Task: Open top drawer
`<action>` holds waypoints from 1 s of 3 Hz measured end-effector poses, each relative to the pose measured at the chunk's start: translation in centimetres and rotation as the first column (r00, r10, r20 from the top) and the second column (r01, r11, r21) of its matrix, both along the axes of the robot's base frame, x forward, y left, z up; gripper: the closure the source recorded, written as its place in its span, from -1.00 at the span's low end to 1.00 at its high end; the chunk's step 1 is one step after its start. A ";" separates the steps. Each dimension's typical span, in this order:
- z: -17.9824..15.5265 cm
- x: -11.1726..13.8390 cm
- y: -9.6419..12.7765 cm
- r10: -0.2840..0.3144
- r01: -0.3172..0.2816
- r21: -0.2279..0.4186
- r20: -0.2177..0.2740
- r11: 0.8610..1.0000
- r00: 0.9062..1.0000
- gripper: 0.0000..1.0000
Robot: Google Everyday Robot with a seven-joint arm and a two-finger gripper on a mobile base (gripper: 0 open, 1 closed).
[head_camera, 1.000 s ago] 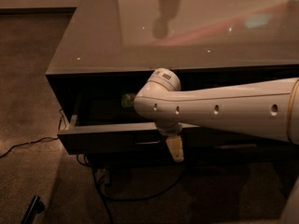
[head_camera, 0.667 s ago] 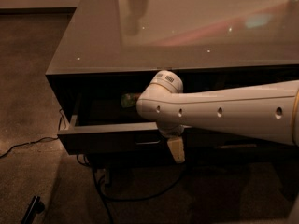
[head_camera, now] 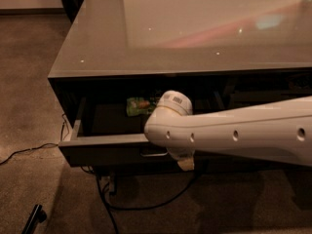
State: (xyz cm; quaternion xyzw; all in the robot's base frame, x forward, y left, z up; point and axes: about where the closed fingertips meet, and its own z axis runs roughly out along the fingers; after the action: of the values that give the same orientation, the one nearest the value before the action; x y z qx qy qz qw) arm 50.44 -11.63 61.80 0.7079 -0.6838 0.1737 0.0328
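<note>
**Operator:** What lay closest to me at that moment?

**Observer:** You had brown carpet (head_camera: 29, 91) along the bottom of the view. A dark bar-shaped object (head_camera: 33, 218) lay at its lower left corner. A black cable (head_camera: 146, 204) looped over the floor below the furniture, and another ran off to the left.

**Operator:** And the gripper?

**Observer:** Your gripper (head_camera: 185, 163) hung pointing down, just in front of the drawer's front panel and beside the handle (head_camera: 153, 153), on the handle's right. Only a tan tip showed under the white arm (head_camera: 243, 135), which came in from the right edge and covered the rest. I could not tell whether the jaws were open, closed or gripping anything, nor whether they touched the handle.

**Operator:** Where was the drawer?

**Observer:** Your top drawer (head_camera: 105, 152) sat directly under the worktop (head_camera: 195, 28), at its left end, and it stood partly pulled out towards you. Its dark grey front stood clear of the cabinet face, and its left side wall was in plain sight. The arm's rounded wrist joint sat over the front's top edge.

**Operator:** Anything inside?

**Observer:** You could see a crumpled green packet (head_camera: 139, 105) on the drawer floor, near the back and just left of the wrist joint. Beyond that, the glossy grey worktop stretched away, carrying pale reflections and small bright specks.
</note>
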 end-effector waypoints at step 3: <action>0.8 -0.8 -0.1 -0.003 0.003 0.001 -0.004 1.000 1.000 1.00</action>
State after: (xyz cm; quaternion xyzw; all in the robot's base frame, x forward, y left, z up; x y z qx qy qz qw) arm 49.60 -11.74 62.64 0.7072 -0.6850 0.1718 0.0340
